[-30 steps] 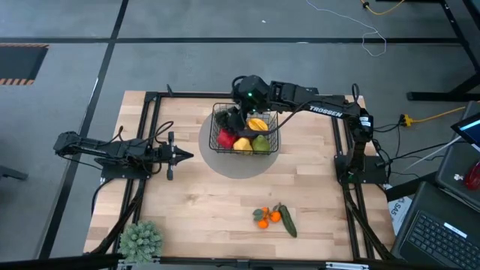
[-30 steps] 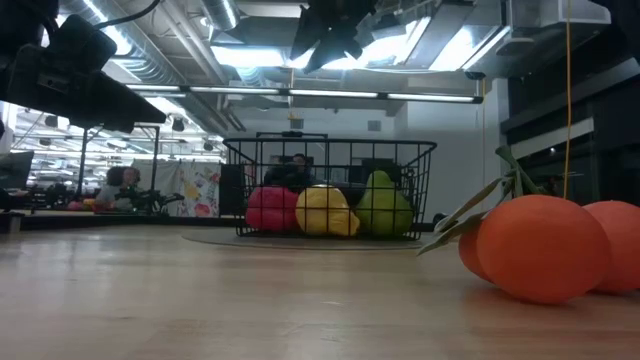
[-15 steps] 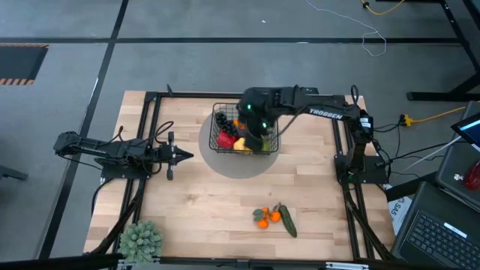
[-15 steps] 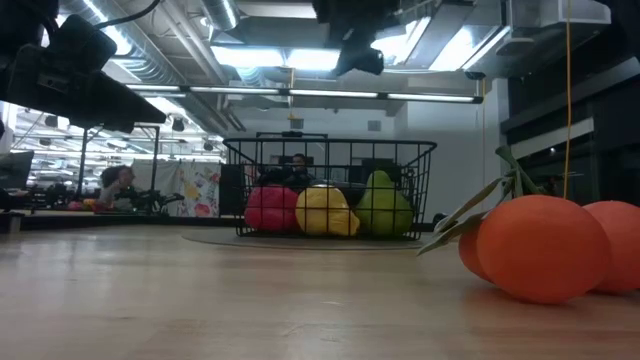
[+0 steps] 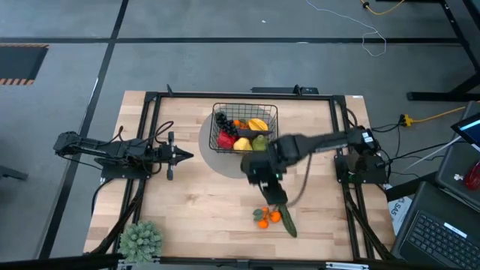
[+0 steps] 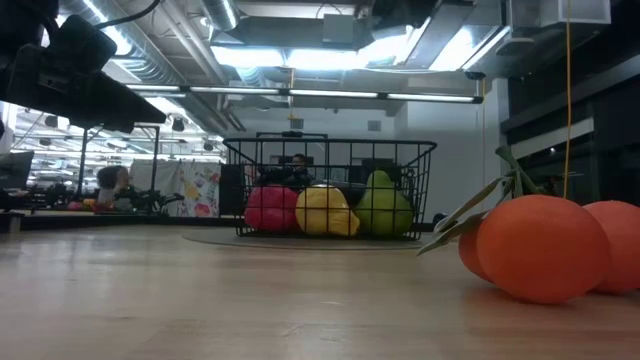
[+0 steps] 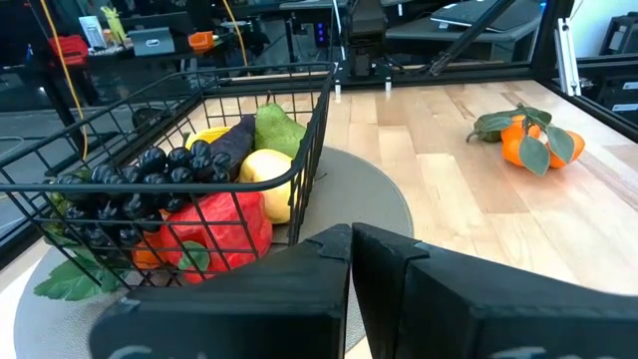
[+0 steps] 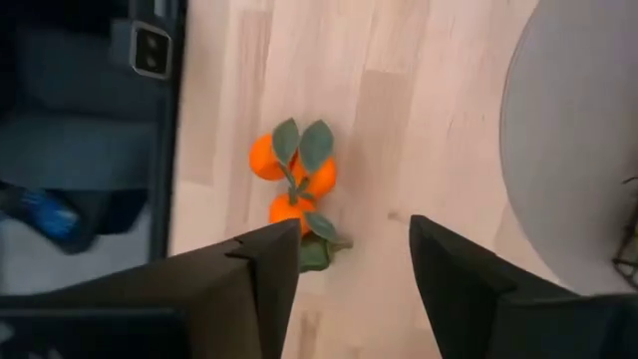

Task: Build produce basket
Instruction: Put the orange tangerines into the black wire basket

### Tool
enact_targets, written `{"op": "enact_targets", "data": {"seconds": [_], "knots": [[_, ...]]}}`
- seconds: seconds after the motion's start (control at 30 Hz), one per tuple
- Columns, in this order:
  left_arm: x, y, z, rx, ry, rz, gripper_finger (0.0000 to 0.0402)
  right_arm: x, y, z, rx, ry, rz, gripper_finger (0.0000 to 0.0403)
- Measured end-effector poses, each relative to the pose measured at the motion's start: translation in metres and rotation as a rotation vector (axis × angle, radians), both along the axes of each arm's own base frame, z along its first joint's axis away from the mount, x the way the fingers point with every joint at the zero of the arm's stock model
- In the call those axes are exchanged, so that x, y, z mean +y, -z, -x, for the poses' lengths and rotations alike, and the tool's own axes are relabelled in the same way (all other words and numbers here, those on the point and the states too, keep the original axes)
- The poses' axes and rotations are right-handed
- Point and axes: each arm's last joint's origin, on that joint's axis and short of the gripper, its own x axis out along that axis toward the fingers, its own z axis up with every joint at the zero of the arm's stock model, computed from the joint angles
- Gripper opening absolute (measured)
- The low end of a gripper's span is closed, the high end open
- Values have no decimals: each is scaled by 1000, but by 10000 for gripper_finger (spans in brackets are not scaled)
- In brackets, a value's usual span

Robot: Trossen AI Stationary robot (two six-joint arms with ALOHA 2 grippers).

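The black wire basket [image 5: 245, 129] stands on a round grey mat [image 5: 225, 161] toward the table's far side. It holds dark grapes [image 7: 150, 175], a red pepper [image 7: 214, 224], a lemon [image 7: 267, 179], a green fruit [image 7: 279, 128], a yellow starfruit [image 5: 257, 124] and a dark eggplant [image 7: 234, 140]. Three leafy oranges [image 5: 265, 217] and a cucumber [image 5: 288, 223] lie on the wood near the table's near edge. My right gripper [image 5: 275, 196] hangs open above the table between basket and oranges; in its wrist view the oranges [image 8: 292, 179] lie ahead of the open right gripper [image 8: 354, 254]. My left gripper [image 5: 184, 155] waits shut, left of the basket.
A bushy grey-green plant [image 5: 140, 240] sits at the near-left corner. Black frame rails [image 5: 150, 150] run along the table's sides. Bare wood lies between the mat and the oranges. In the low view the oranges [image 6: 545, 245] are close, and the basket [image 6: 330, 190] stands behind.
My right gripper has swung from above the basket's far side, over the basket, toward the table's near edge, and now hangs just on the far side of the oranges and cucumber. The basket and its produce have stayed put.
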Motion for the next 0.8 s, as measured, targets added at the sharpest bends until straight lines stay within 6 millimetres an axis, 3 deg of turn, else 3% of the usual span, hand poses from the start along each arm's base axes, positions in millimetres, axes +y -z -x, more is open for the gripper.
{"op": "enact_targets", "data": {"seconds": [0.13,0.33,0.8], "knots": [[0,0,0,0,0,0,4,30,0,8,-39,4,142,174],[0,0,0,-1,0,0,4,51,5,14,-37,135,206,174],[0,0,0,-1,0,0,4,98,60,1,67,112,262,174]]}}
